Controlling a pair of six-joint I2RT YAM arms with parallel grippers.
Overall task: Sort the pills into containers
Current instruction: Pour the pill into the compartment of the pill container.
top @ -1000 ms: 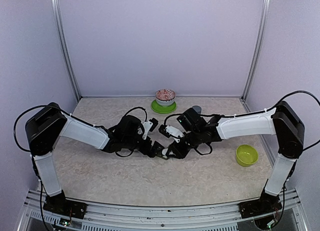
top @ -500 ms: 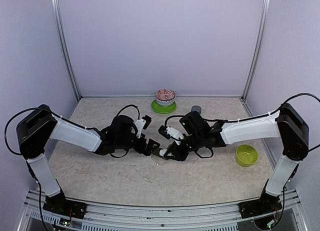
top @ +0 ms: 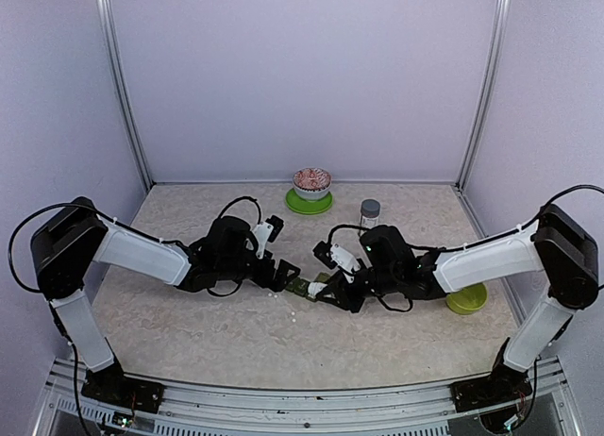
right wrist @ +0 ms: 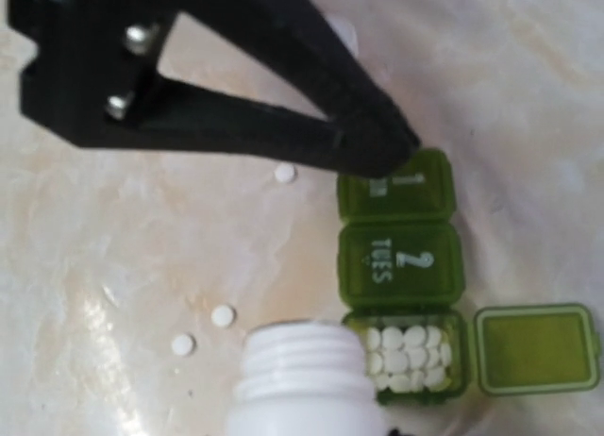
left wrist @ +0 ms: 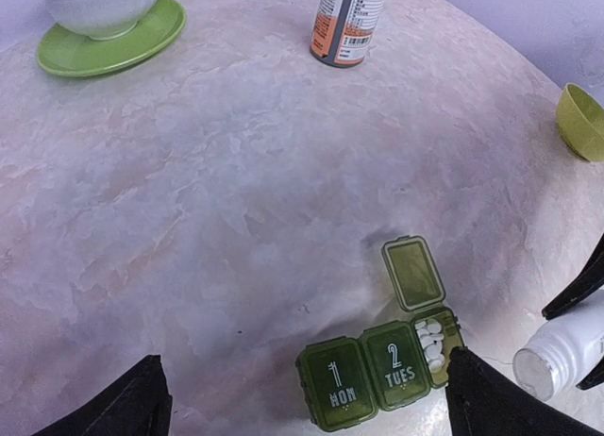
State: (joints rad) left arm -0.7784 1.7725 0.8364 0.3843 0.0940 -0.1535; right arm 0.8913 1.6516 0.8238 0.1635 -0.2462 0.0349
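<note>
With the right gripper clamped on a tilted white bottle and the left gripper spread open at the containers on the worktop, pills fill only the open third compartment, the other two lids are shut, and stray pills lie loose beside the strip.

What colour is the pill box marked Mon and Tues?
The pill box is olive green with white lettering, clearest in the right wrist view.

A lab robot cell — plain lilac panel walls, aluminium corner posts, a marble-look tabletop — with two arms bolted to a metal rail.
</note>
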